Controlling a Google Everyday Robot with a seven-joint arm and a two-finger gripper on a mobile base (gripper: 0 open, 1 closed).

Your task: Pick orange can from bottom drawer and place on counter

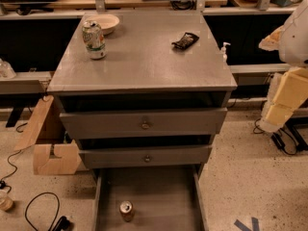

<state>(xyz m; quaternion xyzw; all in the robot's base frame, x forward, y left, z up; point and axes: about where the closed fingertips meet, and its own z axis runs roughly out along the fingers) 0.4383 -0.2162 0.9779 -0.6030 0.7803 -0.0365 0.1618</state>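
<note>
Here, orange can upright in bottom drawer, tool at right edge, grip unclear

A green-and-white can stands upright near the counter's back left corner, with a pale bowl just behind it at the back edge. A black packet lies toward the back right corner. A pump bottle stands beyond the right edge. An open cardboard box sits below the left edge.
</note>
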